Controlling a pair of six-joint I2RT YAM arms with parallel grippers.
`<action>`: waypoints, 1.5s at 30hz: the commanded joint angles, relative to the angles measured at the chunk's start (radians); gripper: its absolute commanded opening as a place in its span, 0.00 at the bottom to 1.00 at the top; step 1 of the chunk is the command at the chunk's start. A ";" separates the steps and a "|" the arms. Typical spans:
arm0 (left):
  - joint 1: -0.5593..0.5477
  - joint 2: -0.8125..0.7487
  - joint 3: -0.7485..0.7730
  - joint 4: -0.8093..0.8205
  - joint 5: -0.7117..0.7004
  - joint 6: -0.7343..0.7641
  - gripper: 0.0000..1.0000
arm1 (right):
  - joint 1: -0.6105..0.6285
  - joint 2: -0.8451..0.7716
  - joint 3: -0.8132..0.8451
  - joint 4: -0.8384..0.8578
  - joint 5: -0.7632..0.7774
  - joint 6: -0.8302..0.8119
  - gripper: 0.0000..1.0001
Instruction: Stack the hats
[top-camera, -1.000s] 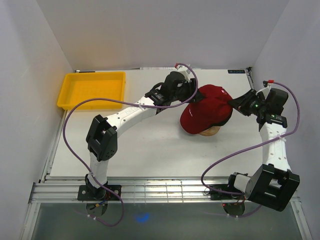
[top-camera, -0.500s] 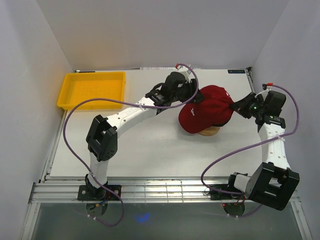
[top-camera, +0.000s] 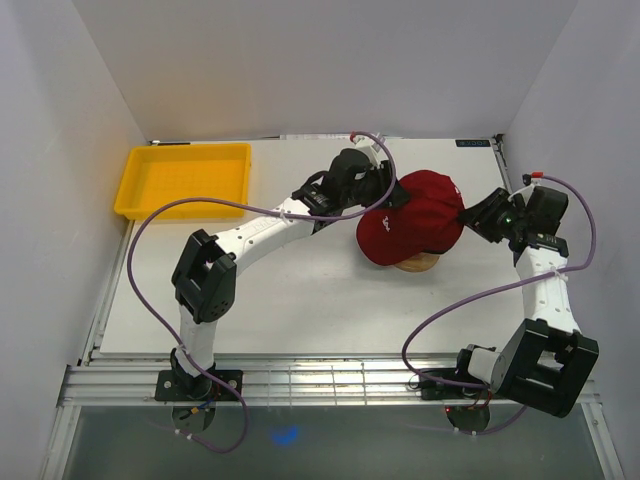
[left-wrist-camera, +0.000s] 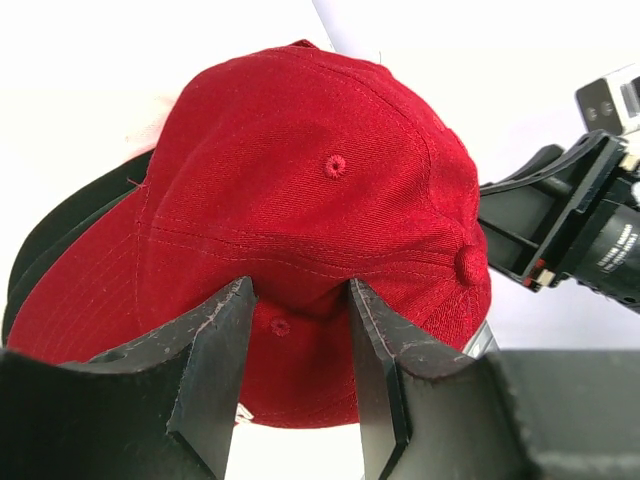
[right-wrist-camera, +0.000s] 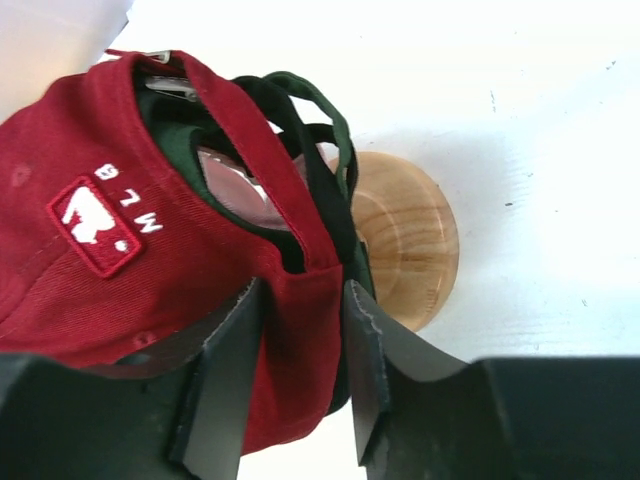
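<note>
White counter (top-camera: 300, 310) between white walls. The red cap (top-camera: 415, 215) tops the stack on the stand (right-wrist-camera: 405, 235), over the green cap (right-wrist-camera: 175, 110) and black cap (right-wrist-camera: 325, 205). Its brim-to-strap axis runs straight away from the right fingers (right-wrist-camera: 225, 370), which straddle the rear band, moderately apart; whether they pinch it cannot be told. The left fingers (left-wrist-camera: 215, 345) meet that axis crosswise, roughly half apart around a ridge of crown fabric. Judgement: both arms are equally near, and only release and retreat are left.

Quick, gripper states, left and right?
Left gripper: about half open around the red hat.
Right gripper: straddles the red hat's back edge; grip cannot be told.
</note>
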 joint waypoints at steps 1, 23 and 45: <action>0.007 -0.011 -0.046 -0.067 -0.025 0.006 0.53 | -0.001 0.030 -0.032 -0.075 0.057 -0.057 0.45; 0.026 -0.130 -0.051 -0.098 -0.051 0.048 0.60 | 0.001 0.005 0.096 -0.119 0.083 -0.016 0.74; 0.047 -0.175 -0.027 -0.135 -0.044 0.068 0.61 | -0.004 0.002 0.169 -0.132 0.070 0.026 0.77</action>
